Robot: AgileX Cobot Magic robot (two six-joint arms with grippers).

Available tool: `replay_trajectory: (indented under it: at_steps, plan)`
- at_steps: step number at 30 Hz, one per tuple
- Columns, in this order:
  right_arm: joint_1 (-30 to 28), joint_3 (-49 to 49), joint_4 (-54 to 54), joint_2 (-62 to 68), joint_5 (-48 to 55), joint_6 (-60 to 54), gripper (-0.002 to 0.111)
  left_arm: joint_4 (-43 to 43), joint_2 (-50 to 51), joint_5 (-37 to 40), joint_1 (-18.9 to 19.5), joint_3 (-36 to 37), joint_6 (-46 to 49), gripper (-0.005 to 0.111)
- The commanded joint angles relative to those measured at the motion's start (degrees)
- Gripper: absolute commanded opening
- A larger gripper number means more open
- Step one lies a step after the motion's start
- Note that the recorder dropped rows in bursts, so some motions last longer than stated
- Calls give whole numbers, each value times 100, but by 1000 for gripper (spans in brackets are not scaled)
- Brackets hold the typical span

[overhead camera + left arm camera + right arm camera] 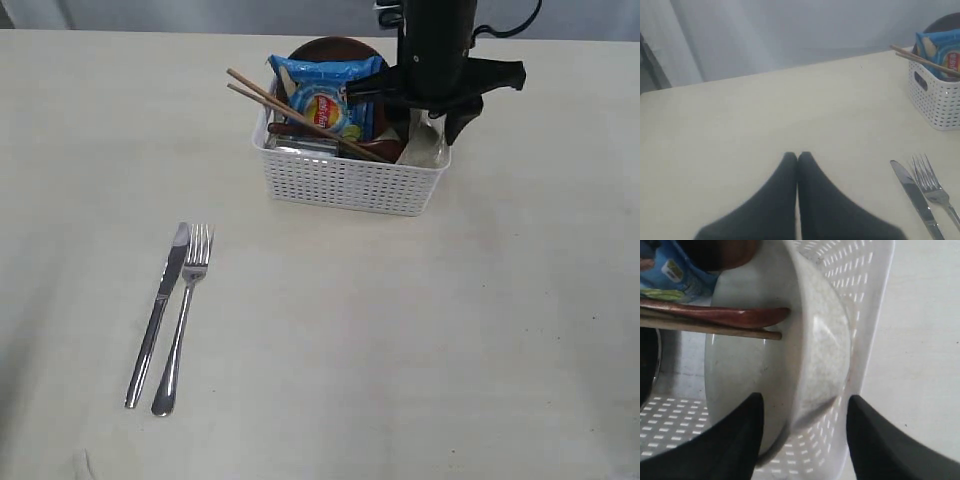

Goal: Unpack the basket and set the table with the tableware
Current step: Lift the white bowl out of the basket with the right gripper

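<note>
On the left, the left gripper (798, 157) hung over bare table (420, 330) with its two dark fingers pressed together tip to tip, nothing between them. Just right of it in the left wrist view, the knife (158, 315) and fork (183, 322) lay side by side on the tabletop, almost touching at the top, handles towards the near edge, well apart from the basket (345, 185).

The basket stood farther back and to the right. Inside it the chopsticks (285, 103) leaned out over the left rim, the blue chip bag (322, 98) stood upright in the middle, and the round brown plate (335, 47) rose on edge behind the bag. The wooden spoon (735, 316) lay along the chopsticks, its bowl end resting inside the off-white bowl (815, 350), which stood on its edge against the basket's right end wall.

The right gripper (805, 400) reached down into that end of the basket. Its jaws stood wide apart and gripped nothing: one finger (735, 440) sat on the bowl's hollow side, the other out past the bowl's back, by the basket's wall. Whether either pad touched the bowl could not be told.
</note>
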Motion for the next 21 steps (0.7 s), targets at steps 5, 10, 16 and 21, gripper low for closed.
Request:
replay_trajectory:
  at_steps: [5,10,16,21]
  plan:
    - [-25,16,-568,24,90,-60,13,24,-36,9,-12,17,-32,0]
    - [-25,2,-565,24,90,-101,0,24,-36,9,-12,17,-32,0]
    - [-25,-520,-1094,14,90,-128,0,24,-36,9,-12,17,-32,0]
    - [-40,-781,-1382,-120,90,-178,0,24,-36,9,-12,17,-32,0]
